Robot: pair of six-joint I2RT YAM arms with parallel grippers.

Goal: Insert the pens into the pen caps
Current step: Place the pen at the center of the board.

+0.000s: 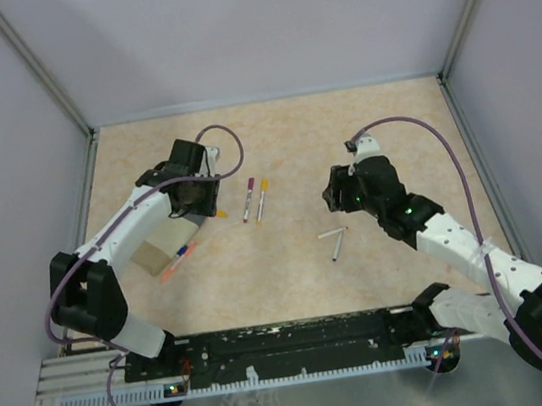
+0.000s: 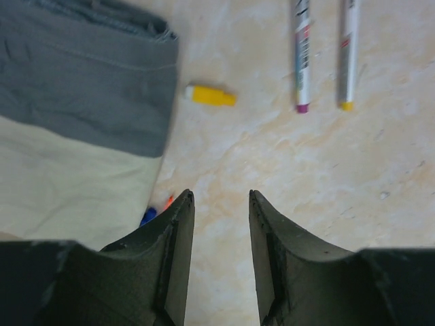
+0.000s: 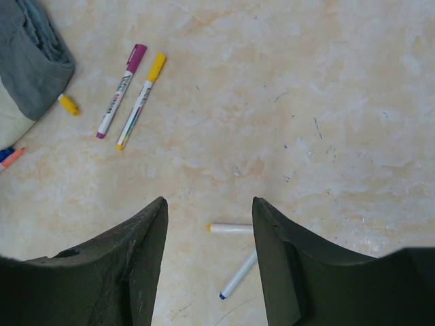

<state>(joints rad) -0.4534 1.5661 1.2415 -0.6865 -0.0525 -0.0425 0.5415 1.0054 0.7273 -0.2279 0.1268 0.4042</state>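
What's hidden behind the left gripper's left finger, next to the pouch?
A blue tip and an orange tip peek out between that finger and the beige pouch. The rest of those pens is covered in the wrist view.

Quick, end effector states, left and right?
Left end effector: open, holding nothing.
Right end effector: open, holding nothing.

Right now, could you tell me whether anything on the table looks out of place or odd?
Nothing looks damaged or spilled. A yellow cap lies loose beside the grey-and-beige cloth pouch, on no pen, while two uncapped pens lie askew, angled to each other, near the right gripper, well away from that cap.
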